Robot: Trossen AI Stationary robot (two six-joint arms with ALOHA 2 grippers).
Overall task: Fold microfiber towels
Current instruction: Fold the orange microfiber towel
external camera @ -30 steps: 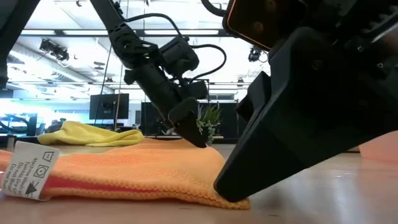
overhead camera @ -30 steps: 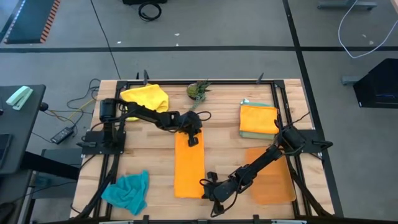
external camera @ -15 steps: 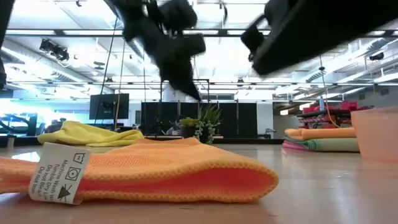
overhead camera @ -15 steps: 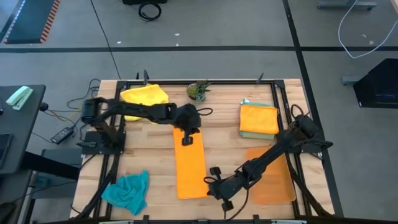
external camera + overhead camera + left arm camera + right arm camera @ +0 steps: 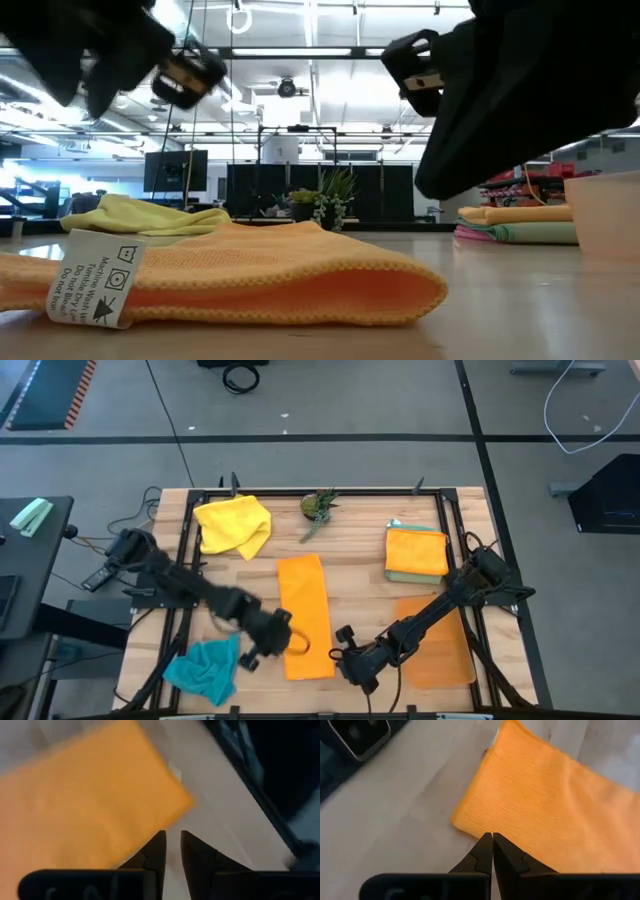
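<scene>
Nearest the counter's front edge, the right gripper (image 5: 352, 663) hovers just off the near right corner of the orange towel (image 5: 305, 615), its fingers (image 5: 485, 851) pressed together and holding nothing. The left gripper (image 5: 262, 643) hangs at the towel's near left edge, fingers (image 5: 155, 852) a narrow gap apart, also empty. The towel lies as a long folded strip down the middle of the counter (image 5: 355, 565), its care label at the near end. The next fold is likely near end over far end, so each gripper should pinch one near corner through both layers and carry them level to keep the edges square. Left of the strip the teal towel (image 5: 203, 667) crowds the left arm; right of it stands the translucent orange bin (image 5: 437, 640). Farther back are the folded stack (image 5: 416, 552), the yellow towel (image 5: 233, 523) and the small plant (image 5: 319, 507), leaving bare wood beyond the strip's far end
</scene>
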